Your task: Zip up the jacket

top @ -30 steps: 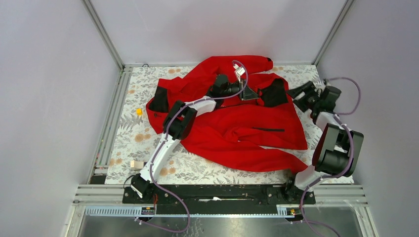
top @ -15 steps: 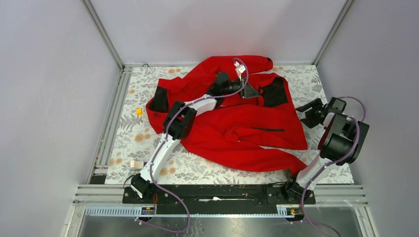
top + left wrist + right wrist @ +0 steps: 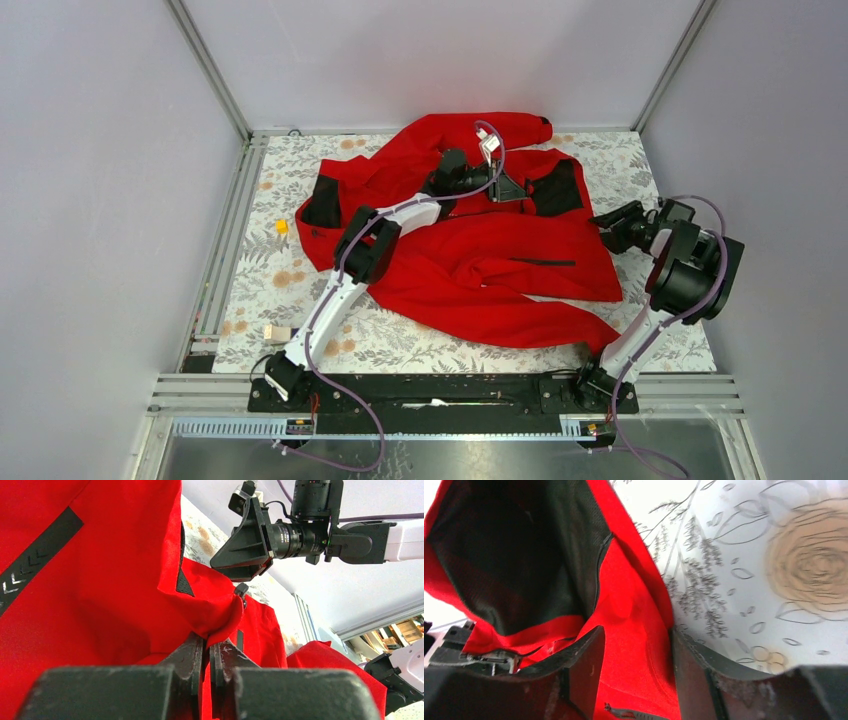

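**Left gripper (image 3: 503, 186) (image 3: 207, 647) clamped on jacket fold, right gripper (image 3: 609, 222) (image 3: 636, 632) brought to the jacket's edge**

Left gripper fingers are seen pressed together on a raised fold of the bright red long-sleeved fabric jacket with black lining (image 3: 480, 262) (image 3: 100, 580) (image 3: 626, 610). This grip sits at about 1 to 2 o'clock on the garment, between its two black-lined panels. Compared with a second ago, the grip and the left arm's pose are found almost unchanged.

The jacket is spread, rumpled, over the middle and the 12 o'clock part of the white floral-patterned table covering (image 3: 300, 275) (image 3: 744, 555), one sleeve lying along the 12 o'clock edge. Its position is not seen to have altered.

The right gripper has been moved. A second ago it was held near 2 o'clock, apart from the cloth. Half a second ago it had been drawn back towards 3 o'clock. It is now placed at the jacket's 3 o'clock edge, beside the black-lined panel. Its fingers are seen standing apart, with the red edge lying between them. Whether the cloth is touched cannot be told.

A small yellow block (image 3: 282, 226) at 9 o'clock and a pale block (image 3: 275, 333) at 8 o'clock have been left as they were.
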Robot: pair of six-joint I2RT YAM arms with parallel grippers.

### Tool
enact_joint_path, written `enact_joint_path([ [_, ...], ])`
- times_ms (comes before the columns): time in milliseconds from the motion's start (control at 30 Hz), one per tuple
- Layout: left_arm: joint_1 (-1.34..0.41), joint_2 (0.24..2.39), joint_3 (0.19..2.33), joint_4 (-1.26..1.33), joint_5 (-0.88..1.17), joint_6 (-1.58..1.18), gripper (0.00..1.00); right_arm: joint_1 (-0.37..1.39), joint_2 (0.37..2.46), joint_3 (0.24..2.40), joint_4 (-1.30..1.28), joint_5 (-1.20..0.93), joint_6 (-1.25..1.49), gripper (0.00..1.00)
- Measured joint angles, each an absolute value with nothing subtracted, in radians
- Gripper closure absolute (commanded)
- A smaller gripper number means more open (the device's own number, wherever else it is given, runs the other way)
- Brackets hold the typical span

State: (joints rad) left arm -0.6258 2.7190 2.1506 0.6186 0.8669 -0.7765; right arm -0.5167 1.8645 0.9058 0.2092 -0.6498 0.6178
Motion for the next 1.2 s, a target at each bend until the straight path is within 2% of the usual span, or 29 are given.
enact_joint_path([
  [267,-0.636,2.719,2.164,0.580,0.866,-0.754,1.00,-0.473,1.872,0.892,0.313,-0.797,0.694,0.47],
  [467,-0.638,2.719,2.167,0.568,0.866,-0.739,1.00,-0.459,1.872,0.885,0.388,-0.856,0.730,0.42],
  [567,-0.638,2.719,2.167,0.567,0.866,-0.730,1.00,-0.459,1.872,0.890,0.382,-0.853,0.716,0.42],
  [700,-0.638,2.719,2.167,0.566,0.866,-0.722,1.00,-0.458,1.872,0.898,0.392,-0.837,0.709,0.46],
  [967,-0.638,2.719,2.167,0.567,0.867,-0.719,1.00,-0.458,1.820,0.856,0.435,-0.789,0.707,0.39],
  [1200,-0.638,2.719,2.167,0.570,0.867,-0.731,1.00,-0.457,1.757,0.858,0.400,-0.734,0.644,0.37],
])
